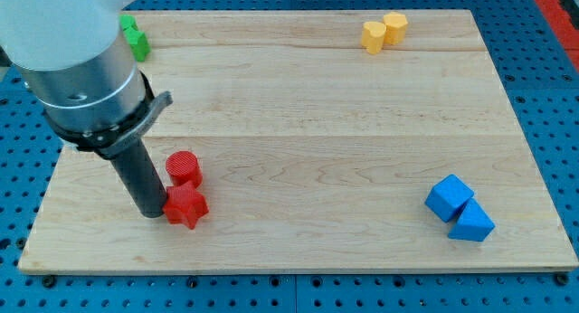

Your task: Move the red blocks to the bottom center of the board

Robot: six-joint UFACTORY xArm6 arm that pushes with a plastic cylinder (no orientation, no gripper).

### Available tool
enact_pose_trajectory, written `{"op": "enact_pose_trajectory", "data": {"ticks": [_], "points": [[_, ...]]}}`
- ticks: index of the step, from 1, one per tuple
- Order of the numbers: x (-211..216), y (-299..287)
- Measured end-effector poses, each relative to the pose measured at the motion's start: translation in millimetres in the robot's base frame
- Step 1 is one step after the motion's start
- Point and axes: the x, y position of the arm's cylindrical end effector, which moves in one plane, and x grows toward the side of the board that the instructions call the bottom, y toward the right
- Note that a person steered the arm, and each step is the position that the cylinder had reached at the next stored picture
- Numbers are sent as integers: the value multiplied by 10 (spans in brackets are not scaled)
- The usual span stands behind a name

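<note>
A: Where does my tip [152, 213] sit against the red ones?

B: It is down on the tabletop [317, 168], touching or all but touching the red star block [185, 206] from the view's left. The red cylinder block [184, 168] stands just above the star, toward the view's top, right beside the rod's shaft.

A: So which way must they travel?

B: Toward the view's right, and a little down. Both reds lie in the lower left part of the board, and the bottom centre is off to their right. With the tip on the star's left side, I judge a push to the right would carry the star along the lower edge. The cylinder is off that line and would likely need its own push.

A: Any pincer to speak of?

B: None. The arm ends in a plain rod, so there is nothing to spread or press together.

A: Count the blocks for me.

B: Two red, as said. Two yellow blocks [384, 32] touching at the top right. Two blue blocks [460, 210] touching at the lower right. Two green blocks [136, 38] at the top left, partly hidden behind the arm, their shapes unclear. Eight in sight.
</note>
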Motion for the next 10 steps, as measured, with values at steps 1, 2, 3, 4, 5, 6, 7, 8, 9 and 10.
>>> {"op": "enact_pose_trajectory", "data": {"ticks": [1, 2, 3, 4, 5, 6, 7, 8, 9, 10], "points": [[69, 218], [60, 763], [210, 548], [153, -662], [-600, -667], [-605, 222], [-474, 821], [-537, 1100], [-922, 1597], [-963, 2926]]}}
